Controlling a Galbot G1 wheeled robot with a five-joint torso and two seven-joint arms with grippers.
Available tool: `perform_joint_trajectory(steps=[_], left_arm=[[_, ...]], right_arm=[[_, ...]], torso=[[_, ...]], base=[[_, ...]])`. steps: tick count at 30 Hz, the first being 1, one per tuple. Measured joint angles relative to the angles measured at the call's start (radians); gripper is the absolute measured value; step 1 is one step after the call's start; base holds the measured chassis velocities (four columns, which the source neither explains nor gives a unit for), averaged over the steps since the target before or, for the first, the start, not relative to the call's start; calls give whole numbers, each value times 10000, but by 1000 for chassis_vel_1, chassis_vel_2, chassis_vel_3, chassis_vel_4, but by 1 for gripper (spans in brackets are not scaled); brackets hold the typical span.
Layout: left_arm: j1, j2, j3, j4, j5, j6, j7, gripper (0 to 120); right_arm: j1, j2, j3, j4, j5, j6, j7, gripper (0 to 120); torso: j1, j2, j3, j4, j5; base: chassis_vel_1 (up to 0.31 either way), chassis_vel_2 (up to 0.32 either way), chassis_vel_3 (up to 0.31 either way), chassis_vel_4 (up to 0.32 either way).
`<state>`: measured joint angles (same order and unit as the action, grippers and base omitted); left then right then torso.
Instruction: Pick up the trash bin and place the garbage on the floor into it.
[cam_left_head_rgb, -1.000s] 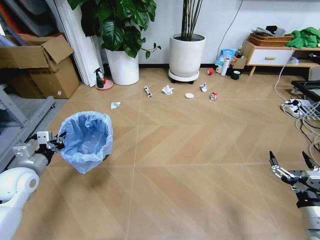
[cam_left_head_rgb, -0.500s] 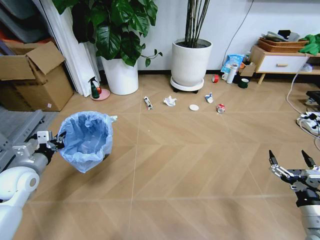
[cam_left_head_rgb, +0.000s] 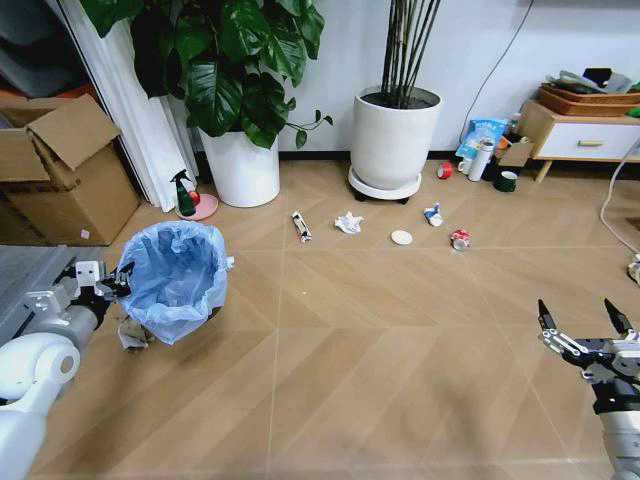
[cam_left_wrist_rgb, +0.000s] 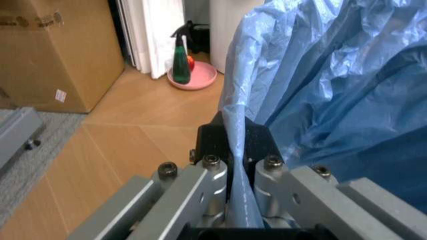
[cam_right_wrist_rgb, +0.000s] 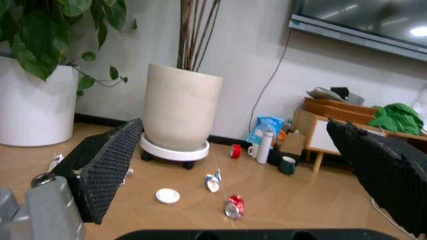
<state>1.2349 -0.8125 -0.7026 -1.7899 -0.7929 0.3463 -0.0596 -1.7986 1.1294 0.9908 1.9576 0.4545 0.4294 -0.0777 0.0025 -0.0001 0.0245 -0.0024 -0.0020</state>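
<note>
My left gripper (cam_left_head_rgb: 108, 284) is shut on the rim of the trash bin (cam_left_head_rgb: 172, 282), a small bin with a baggy light-blue liner, held above the floor (cam_left_head_rgb: 380, 340) at the left. In the left wrist view the fingers (cam_left_wrist_rgb: 217, 145) pinch the liner (cam_left_wrist_rgb: 320, 75). The garbage lies ahead by the pots: a white tube with dark ends (cam_left_head_rgb: 300, 226), a white wad (cam_left_head_rgb: 349, 222), a white disc (cam_left_head_rgb: 401, 237), a blue-white packet (cam_left_head_rgb: 433, 214) and a red-white can (cam_left_head_rgb: 460, 239). A tan wad (cam_left_head_rgb: 130, 335) lies under the bin. My right gripper (cam_left_head_rgb: 578, 325) stands open at the lower right, facing the can (cam_right_wrist_rgb: 233, 206) and the disc (cam_right_wrist_rgb: 167, 196).
Two large white plant pots (cam_left_head_rgb: 240, 165) (cam_left_head_rgb: 396, 140) stand against the back wall. A cardboard box (cam_left_head_rgb: 60, 165) and a spray bottle on a pink dish (cam_left_head_rgb: 186, 196) sit at the left. A low cabinet (cam_left_head_rgb: 585, 140), a white bottle (cam_left_head_rgb: 481, 160) and a green mug (cam_left_head_rgb: 507, 181) are at the back right.
The whole picture has shifted: the camera moved forward, so pots and litter look nearer. Both grippers keep their places and states.
</note>
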Motion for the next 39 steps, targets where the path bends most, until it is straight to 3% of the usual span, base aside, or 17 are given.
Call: perform_joint_trajectory(steps=[28,39], left_arm=[[382,26,90,-474,-41,111,-40,0],[240,99,-3,-297,-72,19,-74,0]], right_arm=[[147,248,203,-841,-583,347,-110,100],[251,174,166,-831,-603,302,-92,100]], torso=[[-1,0,-1,-1,0],[-1,0,0,-1,1]], base=[[-8,21,7,-26],[0,0,0,0]])
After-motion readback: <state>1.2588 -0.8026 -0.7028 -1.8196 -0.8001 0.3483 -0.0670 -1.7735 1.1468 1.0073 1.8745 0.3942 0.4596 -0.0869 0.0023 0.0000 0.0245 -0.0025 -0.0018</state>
